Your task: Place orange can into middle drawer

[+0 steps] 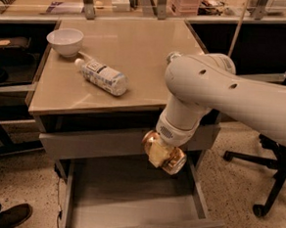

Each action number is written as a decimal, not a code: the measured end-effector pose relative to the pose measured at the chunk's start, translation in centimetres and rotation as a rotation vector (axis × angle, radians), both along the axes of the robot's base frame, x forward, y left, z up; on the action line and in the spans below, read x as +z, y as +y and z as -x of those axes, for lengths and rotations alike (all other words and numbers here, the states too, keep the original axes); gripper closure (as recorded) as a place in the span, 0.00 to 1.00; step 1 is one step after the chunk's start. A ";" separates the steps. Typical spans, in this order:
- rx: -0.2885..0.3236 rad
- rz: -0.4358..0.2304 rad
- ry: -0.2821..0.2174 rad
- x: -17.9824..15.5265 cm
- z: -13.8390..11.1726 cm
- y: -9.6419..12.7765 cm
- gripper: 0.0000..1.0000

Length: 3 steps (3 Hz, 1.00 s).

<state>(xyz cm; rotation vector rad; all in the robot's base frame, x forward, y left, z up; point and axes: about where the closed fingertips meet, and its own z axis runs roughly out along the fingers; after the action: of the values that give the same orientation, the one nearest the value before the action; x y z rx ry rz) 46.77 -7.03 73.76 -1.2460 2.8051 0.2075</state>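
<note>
The orange can is clamped between the jaws of the gripper, lying tilted with its shiny end turned down and to the right. Directly below the jaws sits the middle drawer, pulled out, with its flat grey floor and low side walls in view; the can hangs above that floor, inside the drawer's outline but not touching it. Just behind the jaws and level with them is the closed drawer front. Up and to the left of the jaws, on the tabletop, a clear plastic bottle lies on its side beside a white bowl.
</note>
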 end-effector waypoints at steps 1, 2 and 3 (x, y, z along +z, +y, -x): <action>-0.050 -0.051 0.027 -3.5 0.6 0.2 1.00; -0.157 -0.134 0.073 -9.5 0.5 0.0 1.00; -0.227 -0.198 0.151 -14.7 0.7 0.6 1.00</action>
<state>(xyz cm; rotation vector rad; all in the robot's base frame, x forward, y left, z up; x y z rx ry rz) 46.04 -6.45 59.06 -0.8984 2.9320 0.5712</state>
